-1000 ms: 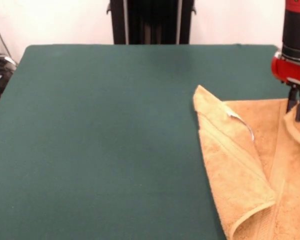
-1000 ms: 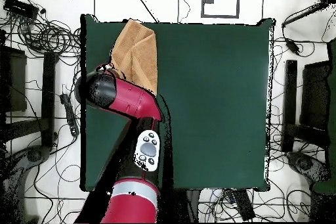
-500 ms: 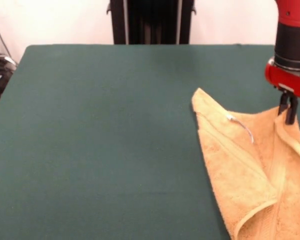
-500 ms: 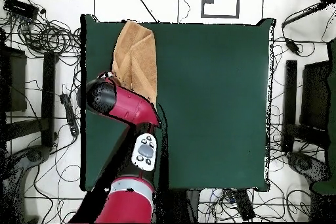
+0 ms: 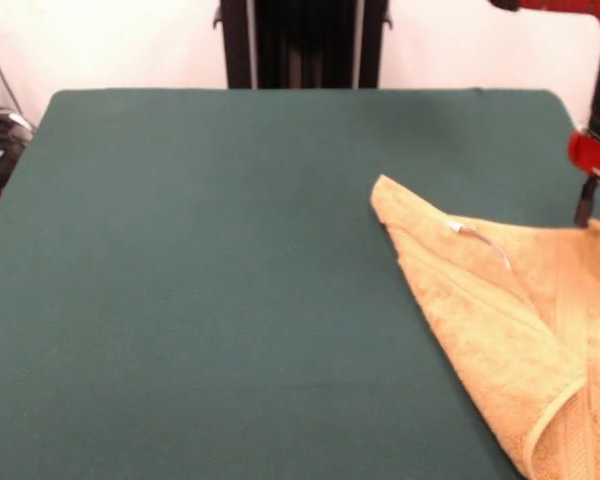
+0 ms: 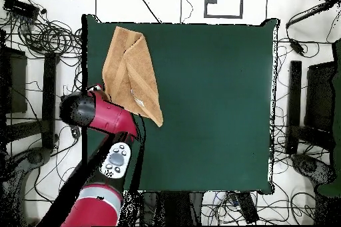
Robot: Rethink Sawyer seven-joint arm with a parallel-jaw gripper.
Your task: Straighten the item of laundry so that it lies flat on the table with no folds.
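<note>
Gripper (image 5: 590,205) is letting go of the towel (image 5: 510,320) corner near the table (image 5: 200,270) edge; you're opening the fold, one flap remaining. Fingers are partly open.

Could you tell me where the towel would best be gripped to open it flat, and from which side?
Probably the loose pointed corner of the towel, taken from above and drawn toward the open table. That corner lies flat and unobstructed, while the towel is folded over itself along a crease. The claw sits at the towel's far edge; it is partly open.
</note>
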